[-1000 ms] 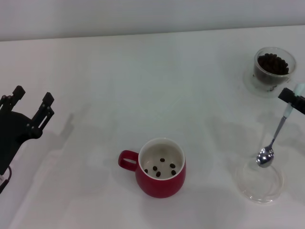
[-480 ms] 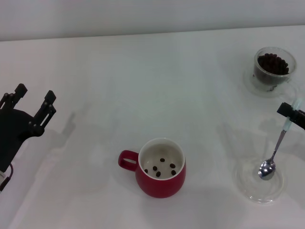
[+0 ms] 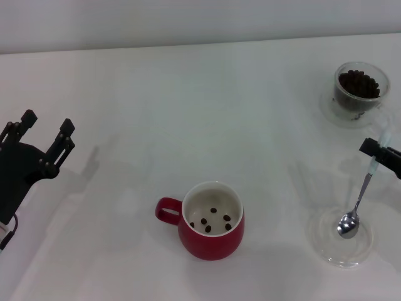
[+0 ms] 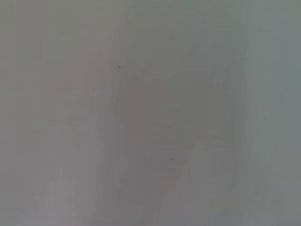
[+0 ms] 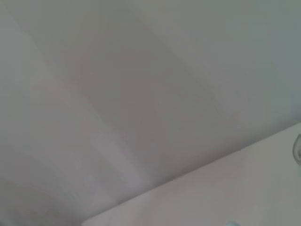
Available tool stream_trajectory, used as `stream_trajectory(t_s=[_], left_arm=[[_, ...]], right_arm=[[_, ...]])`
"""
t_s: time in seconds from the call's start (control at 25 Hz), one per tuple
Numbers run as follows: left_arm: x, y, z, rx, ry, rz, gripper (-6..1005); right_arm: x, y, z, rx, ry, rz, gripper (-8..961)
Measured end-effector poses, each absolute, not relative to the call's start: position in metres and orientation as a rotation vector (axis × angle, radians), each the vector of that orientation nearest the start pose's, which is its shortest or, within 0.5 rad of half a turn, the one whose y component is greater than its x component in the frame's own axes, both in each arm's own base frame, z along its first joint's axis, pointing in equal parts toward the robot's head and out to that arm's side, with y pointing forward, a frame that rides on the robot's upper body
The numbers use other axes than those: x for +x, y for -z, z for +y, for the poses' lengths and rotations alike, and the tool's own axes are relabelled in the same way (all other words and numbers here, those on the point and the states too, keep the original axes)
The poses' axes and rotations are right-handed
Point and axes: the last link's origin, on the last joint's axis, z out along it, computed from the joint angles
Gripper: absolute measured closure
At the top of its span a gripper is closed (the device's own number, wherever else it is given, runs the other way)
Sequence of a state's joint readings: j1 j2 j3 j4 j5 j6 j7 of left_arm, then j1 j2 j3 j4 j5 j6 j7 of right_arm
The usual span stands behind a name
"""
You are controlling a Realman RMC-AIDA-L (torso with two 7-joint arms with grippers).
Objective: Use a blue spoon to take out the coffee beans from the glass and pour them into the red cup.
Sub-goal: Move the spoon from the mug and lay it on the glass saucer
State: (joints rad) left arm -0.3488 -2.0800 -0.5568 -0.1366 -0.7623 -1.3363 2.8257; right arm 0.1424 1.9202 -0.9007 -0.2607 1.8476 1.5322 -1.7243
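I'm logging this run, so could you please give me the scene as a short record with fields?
red cup: upright near the table's front centre, loop handle toward the robot's left
coffee beans: a few in the red cup; many more in the glass, far right
blue spoon: held by its handle, bowl down over the clear dish; contact unclear
right gripper: at the right edge, shut on the spoon
left gripper: open, idle at far left

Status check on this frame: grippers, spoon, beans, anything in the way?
Right gripper shut on the blue spoon, bowl over clear flat dish. Left gripper open, parked. Few beans in red cup; path clear.
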Motion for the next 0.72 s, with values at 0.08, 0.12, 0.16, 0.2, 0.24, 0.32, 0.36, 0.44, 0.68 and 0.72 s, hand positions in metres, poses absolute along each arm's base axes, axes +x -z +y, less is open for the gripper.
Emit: stream_trajectory(t_s=[0.08,0.12,0.16,0.2,0.24,0.32,0.36,0.44,0.68,0.72], left_arm=[[-0.316,0.0495,0.2774,-1.893,0.856,-0.527,272],[-0.316,0.0495,0.2773,-1.893,0.856,-0.527,272],[-0.3161,0.0495,0.2773,-1.892,0.855,-0.527,272],[-0.3161,0.0495,0.2773,-1.892,0.855,-0.527,272],[-0.3162,0.0494,0.2773,-1.892,0.855,-0.528,272],[-0.3162,0.0494,0.2773,-1.892,0.855,-0.528,272],[-0.3162,0.0494,0.2773,-1.891,0.855,-0.528,272],[-0.3162,0.0494,0.2775,-1.892,0.854,-0.529,272],[-0.3158,0.0503,0.2793,-1.897,0.848,-0.53,272],[-0.3159,0.0503,0.2793,-1.897,0.848,-0.53,272]], right_arm=[[0.3836,-0.0371,0.2161,-1.972,-1.1,1.334,768],[0.384,-0.0368,0.2162,-1.973,-1.094,1.332,768],[0.3845,-0.0367,0.2163,-1.974,-1.087,1.328,768],[0.3848,-0.0365,0.2163,-1.976,-1.082,1.322,768],[0.3851,-0.0364,0.2161,-1.977,-1.077,1.316,768],[0.3854,-0.0358,0.2157,-1.982,-1.068,1.301,768],[0.3855,-0.0354,0.2154,-1.984,-1.065,1.297,768],[0.3859,-0.0347,0.2148,-1.987,-1.059,1.294,768],[0.3877,-0.0305,0.215,-1.995,-1.026,1.297,767],[0.3874,-0.0293,0.215,-1.999,-1.022,1.295,767]])
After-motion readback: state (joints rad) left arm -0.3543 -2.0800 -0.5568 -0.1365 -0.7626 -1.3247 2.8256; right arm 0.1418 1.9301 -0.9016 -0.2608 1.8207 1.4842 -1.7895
